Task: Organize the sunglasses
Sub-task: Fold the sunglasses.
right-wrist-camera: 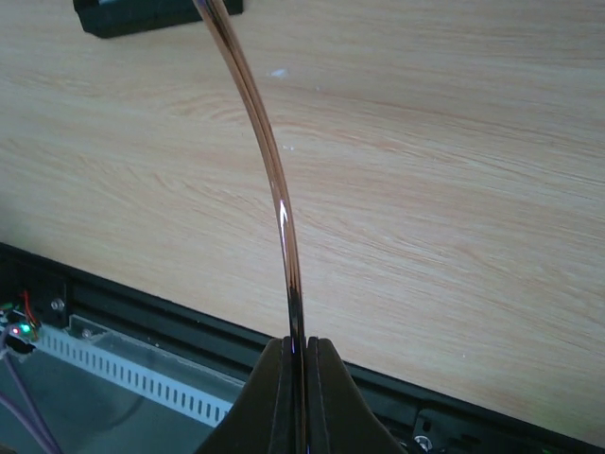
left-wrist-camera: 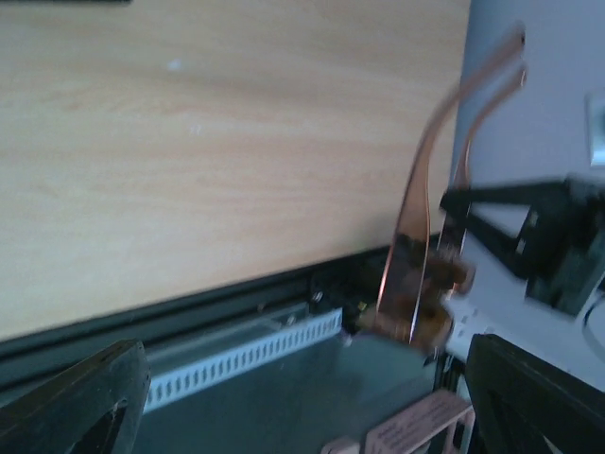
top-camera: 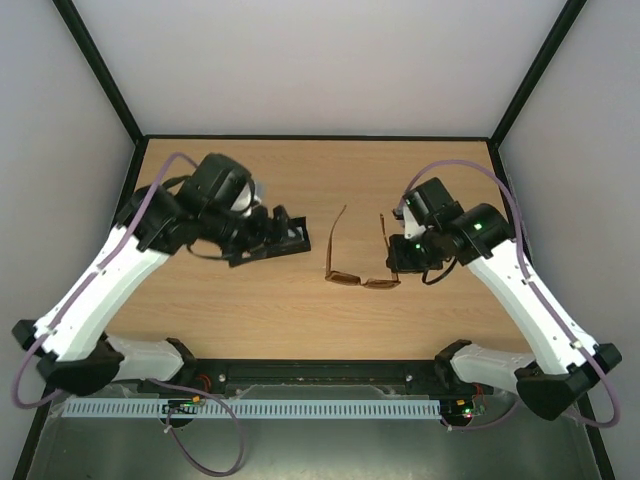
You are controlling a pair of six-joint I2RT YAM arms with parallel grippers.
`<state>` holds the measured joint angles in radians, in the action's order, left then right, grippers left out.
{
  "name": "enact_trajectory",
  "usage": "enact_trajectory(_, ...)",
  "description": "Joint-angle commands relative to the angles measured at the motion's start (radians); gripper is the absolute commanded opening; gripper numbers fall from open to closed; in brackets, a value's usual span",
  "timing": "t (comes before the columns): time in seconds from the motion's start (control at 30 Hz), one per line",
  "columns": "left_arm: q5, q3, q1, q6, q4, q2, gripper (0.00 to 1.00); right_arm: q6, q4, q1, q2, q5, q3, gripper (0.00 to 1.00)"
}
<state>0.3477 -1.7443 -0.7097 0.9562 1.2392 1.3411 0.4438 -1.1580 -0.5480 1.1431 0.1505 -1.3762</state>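
Two grippers in view. Right gripper (top-camera: pixel 393 258) is clamped tight on one temple arm (right-wrist-camera: pixel 275 189) of the sunglasses (top-camera: pixel 352 276), fingers (right-wrist-camera: pixel 269 397) pinching it close to the hinge end. Left gripper (top-camera: pixel 296 236) is spread wide with nothing between the jaws, just left of the sunglasses and not touching them. Sunglasses sit mid-table (top-camera: pixel 300 325) between both grippers, temples unfolded and pointing to the far edge, amber lenses toward the near edge. Left wrist view is blurred and shows the sunglasses (left-wrist-camera: pixel 416 284) ahead of the open fingers (left-wrist-camera: pixel 76 402). Can't tell if the frame rests on the wood or is lifted.
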Motion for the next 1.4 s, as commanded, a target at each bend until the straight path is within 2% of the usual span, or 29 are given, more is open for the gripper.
enact_trajectory(0.0, -0.056, 0.154, -0.066, 0.093, 0.054, -0.087, 0.94, -0.024, -0.079, -0.036, 0.073, 0.02, -0.04, 0.01)
enact_trajectory(0.2, -0.174, 0.354, -0.079, 0.088, 0.05, -0.167, 0.99, -0.023, -0.128, -0.117, 0.217, -0.057, -0.2, 0.01)
enact_trajectory(0.37, -0.261, 0.397, -0.079, 0.072, 0.017, -0.123, 0.99, 0.019, -0.129, -0.253, 0.279, -0.123, -0.233, 0.01)
enact_trajectory(0.5, -0.286, 0.397, -0.074, 0.068, -0.005, -0.097, 0.99, 0.054, -0.129, -0.289, 0.275, -0.141, -0.217, 0.01)
enact_trajectory(0.67, -0.244, 0.456, -0.074, 0.062, -0.068, -0.093, 0.99, 0.086, -0.129, -0.356, 0.28, -0.178, -0.211, 0.01)
enact_trajectory(0.87, -0.227, 0.394, -0.086, 0.034, -0.074, -0.026, 0.99, 0.095, -0.129, -0.384, 0.315, -0.204, -0.22, 0.02)
enact_trajectory(1.1, -0.21, 0.297, -0.169, 0.019, -0.085, 0.093, 0.99, 0.083, -0.128, -0.385, 0.377, -0.222, -0.282, 0.01)
enact_trajectory(1.37, -0.125, 0.301, -0.238, 0.026, -0.192, 0.135, 0.99, 0.088, -0.112, -0.385, 0.412, -0.242, -0.311, 0.01)
